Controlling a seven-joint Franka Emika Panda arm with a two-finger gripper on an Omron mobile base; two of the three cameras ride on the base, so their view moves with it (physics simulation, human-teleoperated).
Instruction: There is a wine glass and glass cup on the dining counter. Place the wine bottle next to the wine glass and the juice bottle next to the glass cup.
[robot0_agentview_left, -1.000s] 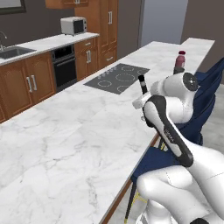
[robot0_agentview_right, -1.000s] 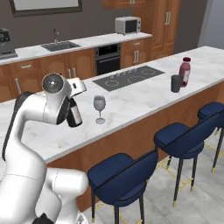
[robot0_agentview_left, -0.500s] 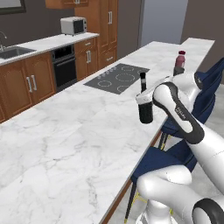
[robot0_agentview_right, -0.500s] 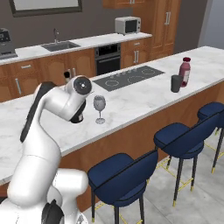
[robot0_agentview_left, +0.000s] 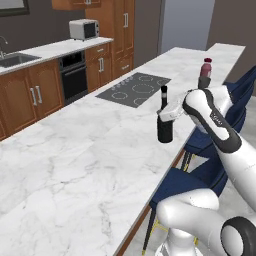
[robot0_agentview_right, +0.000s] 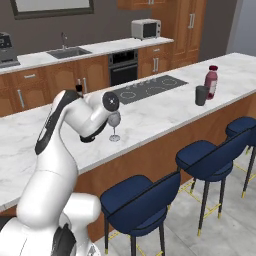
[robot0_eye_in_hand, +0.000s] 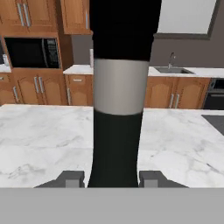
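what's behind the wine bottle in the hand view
Behind the wine bottle: bare marble counter, wood cabinets, a microwave and a sink tap. The strip directly behind it is covered.

Two bottles: wine bottle, juice bottle; two glasses; three stools.

My arm is glossy white, with rounded segments. Dark joint bands and a round grey cap break it up.

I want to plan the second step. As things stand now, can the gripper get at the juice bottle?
Probably not yet: the gripper is shut on the wine bottle, and the juice bottle stands far along the dining counter, beside the glass cup.
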